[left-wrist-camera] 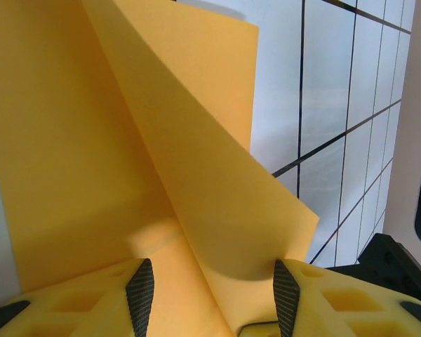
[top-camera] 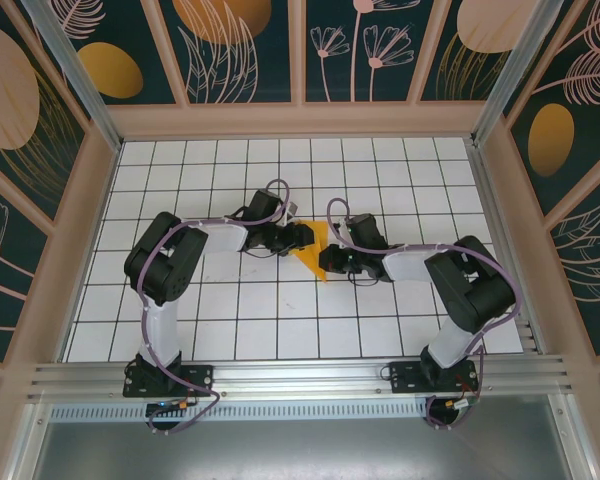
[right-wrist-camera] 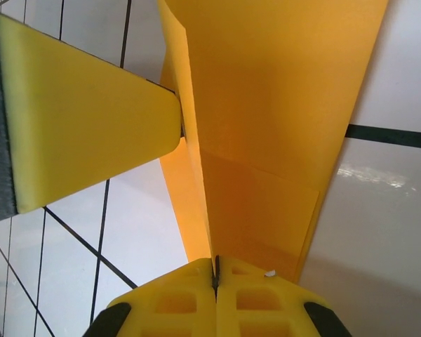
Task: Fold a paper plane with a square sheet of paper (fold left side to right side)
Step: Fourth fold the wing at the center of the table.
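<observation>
Right gripper (top-camera: 328,260) (right-wrist-camera: 215,281): its two yellow fingers were pressed together with no gap, clamped on a crease of the paper.
Held thing: a partly folded sheet of thin bright orange paper (top-camera: 314,252) (right-wrist-camera: 266,105), whose fold ran straight into the seam between the right fingers.
Paper ahead of the right gripper: one layer lay flat on the tiles beyond the fingertips. Another stood up as a flap in line with the seam.
Left gripper (top-camera: 300,238) (left-wrist-camera: 212,295): its jaws stood partly apart. The dark ribbed pads (left-wrist-camera: 139,295) faced each other across a clear gap.
Paper at the left gripper: the orange paper (left-wrist-camera: 126,140) passed through that gap. A raised, slanting flap rose from between the fingers and leaned away ahead of them, and a flatter layer spread to the left of it.
Contact: in the right wrist view, one yellow finger of the left gripper (right-wrist-camera: 91,119) reached in from the left and its tip touched the upright flap.
Grippers to each other: they met nose to nose, with the orange paper between them.
Surface: a white tiled table with black grid lines (top-camera: 230,330) (left-wrist-camera: 323,84) (right-wrist-camera: 393,70) lay under both grippers and under the paper.
</observation>
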